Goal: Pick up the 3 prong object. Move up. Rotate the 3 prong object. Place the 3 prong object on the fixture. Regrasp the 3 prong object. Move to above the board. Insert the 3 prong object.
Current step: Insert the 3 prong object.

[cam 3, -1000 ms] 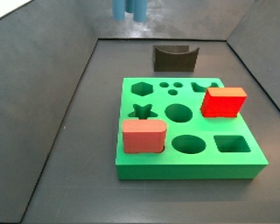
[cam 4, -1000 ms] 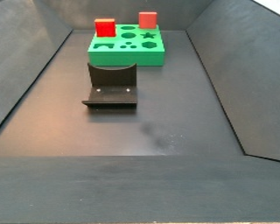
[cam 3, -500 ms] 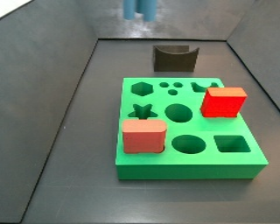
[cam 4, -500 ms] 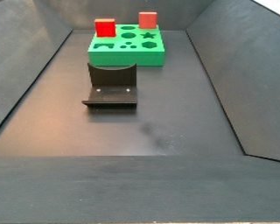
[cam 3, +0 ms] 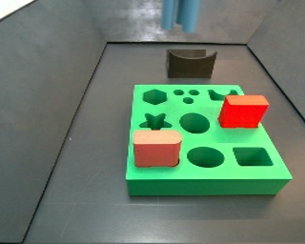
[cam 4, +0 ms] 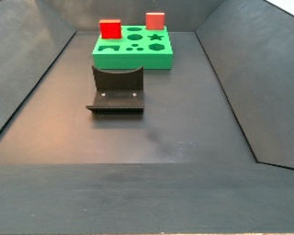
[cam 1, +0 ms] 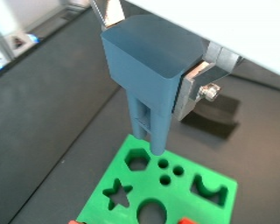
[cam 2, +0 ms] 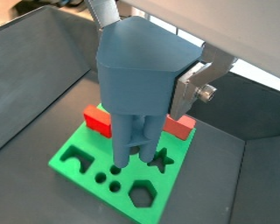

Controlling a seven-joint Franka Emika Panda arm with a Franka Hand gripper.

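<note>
Dark grey floor carries the board (cam 3: 206, 143); high at twelve o'clock, the gripper (cam 1: 187, 80) clamps the 3 prong object (cam 1: 149, 87).

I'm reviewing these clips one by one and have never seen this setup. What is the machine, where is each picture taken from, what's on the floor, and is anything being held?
It is a single robot arm ending in a two-finger gripper. Two cameras ride on its wrist and look down past a grey-blue ribbed piece, the 3 prong object, which fills the middle of both wrist views. A silver finger lies against its side, so the jaws appear shut on it, and it hangs upright, clear of everything below.

The two other cameras stand beside the dark bin. A side view shows the piece's lower end at the top edge, up behind the fixture, a small dark block with a scooped top.

On the floor lies the green board with shaped holes. A red cube and a salmon-pink block sit on it.
</note>
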